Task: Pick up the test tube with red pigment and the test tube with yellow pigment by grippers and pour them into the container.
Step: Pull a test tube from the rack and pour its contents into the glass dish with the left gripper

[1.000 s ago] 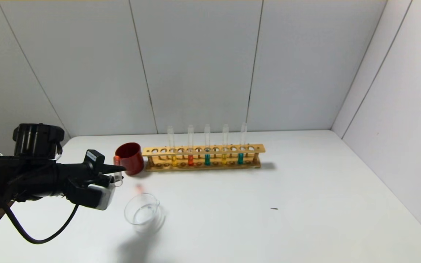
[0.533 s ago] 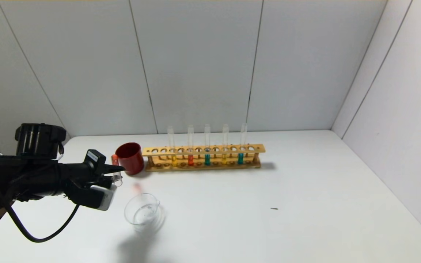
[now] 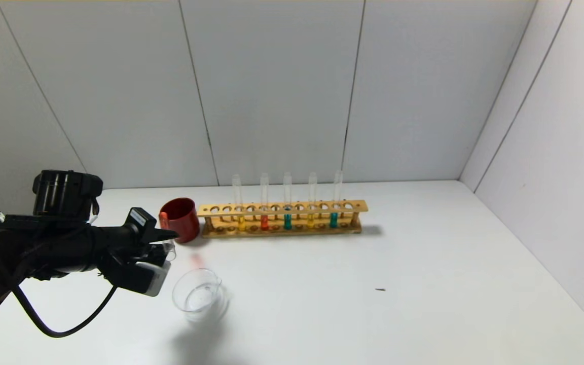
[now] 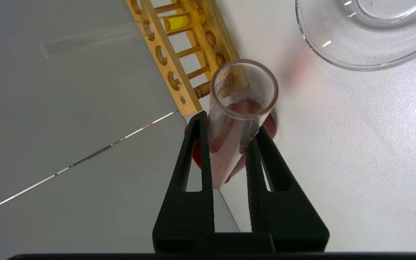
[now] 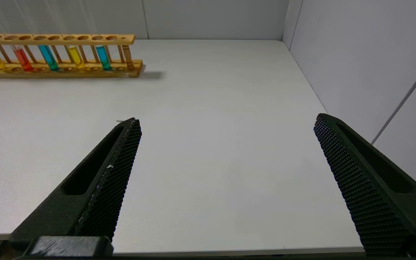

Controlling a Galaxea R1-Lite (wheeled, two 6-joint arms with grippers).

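Note:
My left gripper (image 3: 164, 239) is shut on the test tube with red pigment (image 3: 169, 249) and holds it tilted above the table, left of and behind the container (image 3: 196, 295). In the left wrist view the tube (image 4: 243, 90) sits between the fingers (image 4: 258, 173), open mouth toward the camera, with the container's rim (image 4: 320, 43) beyond it. The clear glass container looks empty. Two test tubes with yellow pigment (image 3: 241, 223) (image 3: 311, 219) stand in the wooden rack (image 3: 282, 208), with a twin red tube (image 3: 264, 222). My right gripper (image 5: 226, 119) is open, empty, high over the table's near right side.
A dark red cup (image 3: 180, 219) stands at the rack's left end, just behind my left gripper. Two teal tubes (image 3: 287, 221) also stand in the rack. A small dark speck (image 3: 380, 289) lies on the white table. Grey walls close in the back and right.
My left gripper has moved a little to the right, toward the container, with the red tube still in it. The container and rack have not moved.

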